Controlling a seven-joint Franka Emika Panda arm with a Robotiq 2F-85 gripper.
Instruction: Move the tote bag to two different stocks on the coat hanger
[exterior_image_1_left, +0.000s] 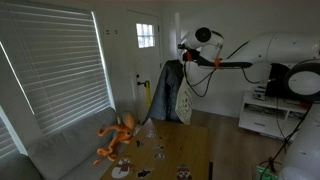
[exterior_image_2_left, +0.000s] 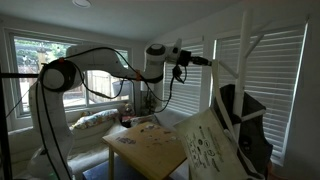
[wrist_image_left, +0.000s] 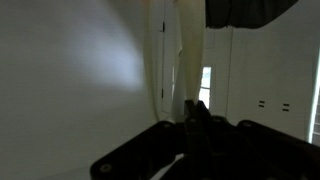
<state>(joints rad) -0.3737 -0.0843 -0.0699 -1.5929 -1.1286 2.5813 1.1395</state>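
The white coat hanger (exterior_image_2_left: 246, 45) stands tall with short pegs, the stocks (exterior_image_2_left: 228, 76), branching near its top; it also shows in an exterior view (exterior_image_1_left: 181, 75). A dark jacket (exterior_image_2_left: 248, 120) hangs on it. The pale tote bag (exterior_image_2_left: 208, 150) hangs in front of the jacket, and shows in an exterior view (exterior_image_1_left: 184, 102) just below my gripper. My gripper (exterior_image_2_left: 208, 62) is up by the pegs, also in an exterior view (exterior_image_1_left: 186, 55). In the wrist view its fingers (wrist_image_left: 195, 108) are together on a pale strap (wrist_image_left: 188, 55). The jacket (wrist_image_left: 250, 10) fills the top edge there.
A low wooden table (exterior_image_2_left: 160, 150) with small items stands beside the stand. An orange toy (exterior_image_1_left: 118, 135) lies on a grey sofa (exterior_image_1_left: 70, 150). Window blinds (exterior_image_1_left: 55, 60), a white door (exterior_image_1_left: 146, 50) and a white cabinet (exterior_image_1_left: 265, 115) surround the area.
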